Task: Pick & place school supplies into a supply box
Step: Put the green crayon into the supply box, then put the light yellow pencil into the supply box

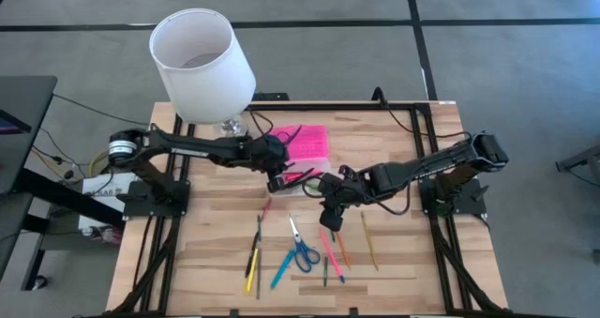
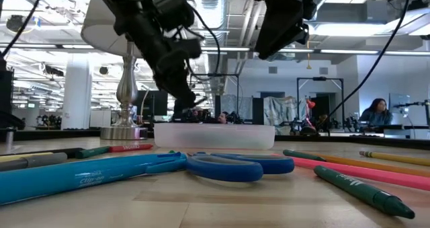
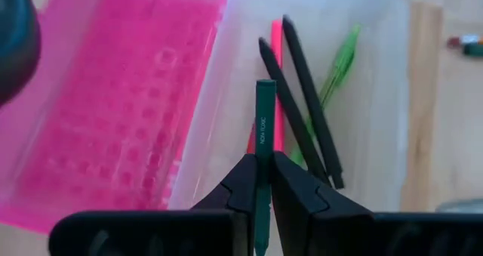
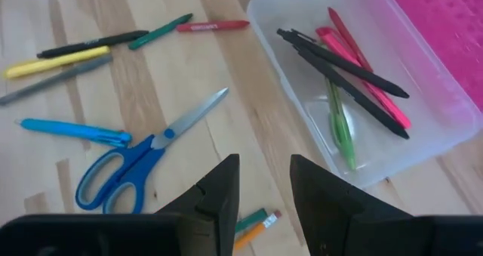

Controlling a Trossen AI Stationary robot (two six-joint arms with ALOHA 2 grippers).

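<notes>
Green pencil (image 3: 263, 128) lengthwise w/ supply box (image 3: 377, 75), clenched in left jaws; right jaws released.

Clear supply box (image 4: 362, 90) holds pens (image 4: 347, 67); scissors (image 4: 136, 161) lie outside.

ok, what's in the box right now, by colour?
black pens: 2
pink pen: 1, maybe a second beneath it
green pen: 1
Total: at least 4 in the supply box
Not counted: the dark green pencil clamped in the left gripper.
</notes>
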